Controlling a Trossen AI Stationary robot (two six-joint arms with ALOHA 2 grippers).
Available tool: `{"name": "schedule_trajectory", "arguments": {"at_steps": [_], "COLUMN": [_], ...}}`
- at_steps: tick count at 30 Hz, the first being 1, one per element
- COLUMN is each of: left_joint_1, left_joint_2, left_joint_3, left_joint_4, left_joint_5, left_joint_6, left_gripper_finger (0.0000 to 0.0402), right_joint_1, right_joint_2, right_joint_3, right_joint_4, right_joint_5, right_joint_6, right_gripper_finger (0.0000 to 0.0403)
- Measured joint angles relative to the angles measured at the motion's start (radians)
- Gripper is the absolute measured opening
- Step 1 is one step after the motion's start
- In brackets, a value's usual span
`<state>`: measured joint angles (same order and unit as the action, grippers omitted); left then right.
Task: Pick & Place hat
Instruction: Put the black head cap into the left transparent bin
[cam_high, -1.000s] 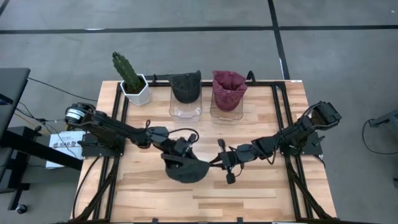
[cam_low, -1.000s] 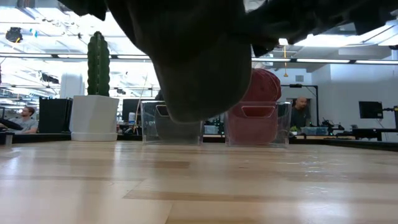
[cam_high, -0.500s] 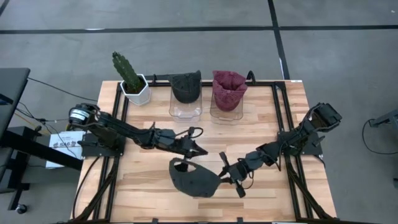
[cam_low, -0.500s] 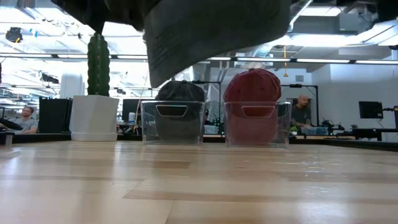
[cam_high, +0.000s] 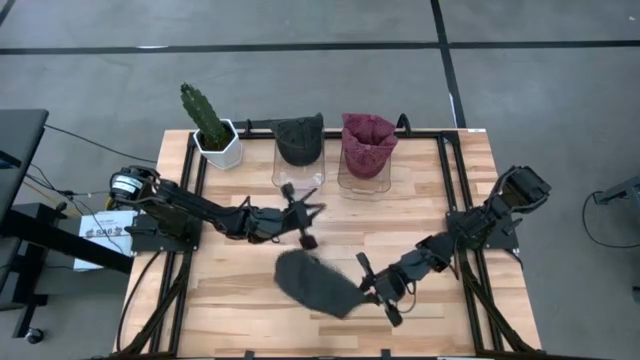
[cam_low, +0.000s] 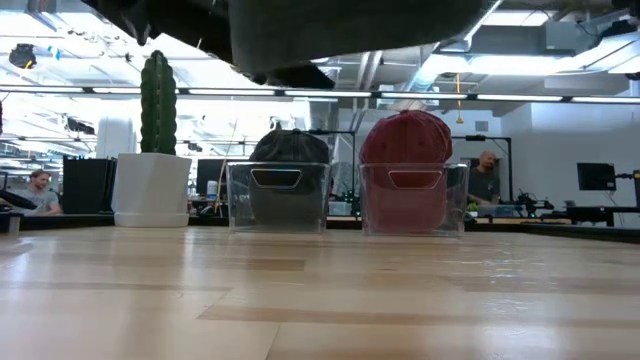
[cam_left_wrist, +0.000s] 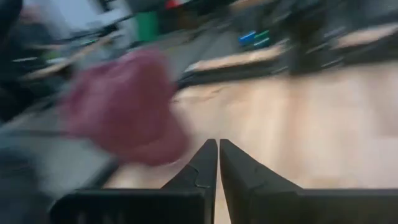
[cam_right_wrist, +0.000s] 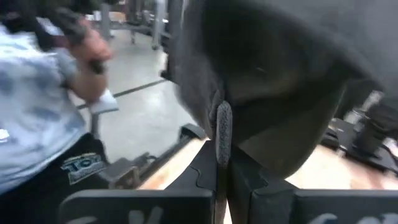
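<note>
A dark grey hat (cam_high: 315, 283) is lifted off the table near its near edge. It fills the top of the low view (cam_low: 350, 30) and looms before the fingers in the right wrist view (cam_right_wrist: 273, 81). My right gripper (cam_high: 372, 287) is shut on the hat's right side. My left gripper (cam_high: 303, 218) hovers just near of the clear bins, away from the hat, and its fingers (cam_left_wrist: 217, 144) are shut on nothing. Another dark hat (cam_high: 298, 140) sits in the left clear bin and a maroon hat (cam_high: 366, 142) in the right one. My right gripper pinches the hat's rim edge (cam_right_wrist: 223, 127) between its two fingers, coming roughly level from the table's right side. The hat is lifted clear of the table and spreads out leftward from the fingers, its smooth outer side up.
Two clear bins (cam_high: 300, 178) (cam_high: 362, 182) stand at the far edge. A cactus in a white pot (cam_high: 212, 130) is at the far left corner. Bare wood lies between the arms and under the hat. A person in a light shirt (cam_right_wrist: 37, 124) shows beyond the table.
My left gripper has come off the hat and drawn back toward the far edge, near the bins. My right gripper has carried the hat toward the near edge and upward. The hat has turned over, from opening up to outer side up.
</note>
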<state>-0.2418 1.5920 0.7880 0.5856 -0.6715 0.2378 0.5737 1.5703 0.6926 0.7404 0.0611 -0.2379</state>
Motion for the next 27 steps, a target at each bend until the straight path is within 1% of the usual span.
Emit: {"name": "schedule_trajectory", "arguments": {"at_steps": [3, 6, 7, 10, 13, 15, 19, 21, 22, 26, 27], "left_joint_1": [0.003, 0.021, 0.029, 0.021, -0.012, -0.039, -0.091, -0.112, -0.120, -0.133, -0.133], "left_joint_2": [0.000, -0.005, -0.012, -0.038, -0.061, -0.082, -0.130, -0.153, -0.162, -0.168, -0.168], "left_joint_3": [-0.001, 0.000, 0.000, 0.000, 0.000, 0.000, 0.000, 0.001, 0.001, 0.001, 0.001], "left_joint_4": [0.008, 0.008, 0.010, 0.000, -0.084, -0.164, -0.320, -0.369, -0.383, -0.394, -0.394], "left_joint_5": [-0.158, -0.260, -0.273, -0.271, -0.240, -0.245, -0.244, -0.244, -0.251, -0.385, -0.396], "left_joint_6": [0.069, 0.108, 0.110, 0.109, 0.123, 0.146, 0.151, 0.147, 0.139, 0.123, 0.122], "left_gripper_finger": [0.0017, 0.0017, 0.0017, 0.0017, 0.0017, 0.0017, 0.0017, 0.0017, 0.0017, 0.0017, 0.0017], "right_joint_1": [0.014, 0.028, 0.031, 0.034, 0.035, 0.035, 0.053, 0.074, 0.085, 0.136, 0.148], "right_joint_2": [-0.001, -0.001, -0.001, -0.005, -0.013, -0.015, -0.023, -0.030, -0.034, -0.068, -0.078], "right_joint_3": [0.000, 0.000, 0.000, 0.000, -0.001, 0.000, 0.030, 0.039, 0.046, 0.055, 0.056], "right_joint_4": [-0.014, -0.014, -0.014, -0.040, -0.077, -0.070, -0.096, -0.109, -0.124, -0.199, -0.205], "right_joint_5": [-0.005, 0.017, 0.038, 0.155, 0.291, 0.364, 0.405, 0.464, 0.497, 0.673, 0.699], "right_joint_6": [-0.013, -0.029, -0.029, -0.011, 0.039, 0.093, 0.129, 0.125, 0.120, 0.117, 0.117], "right_gripper_finger": [0.0001, 0.0001, 0.0001, 0.0001, 0.0001, 0.0001, 0.0001, 0.0001, 0.0001, 0.0001, 0.0001]}}
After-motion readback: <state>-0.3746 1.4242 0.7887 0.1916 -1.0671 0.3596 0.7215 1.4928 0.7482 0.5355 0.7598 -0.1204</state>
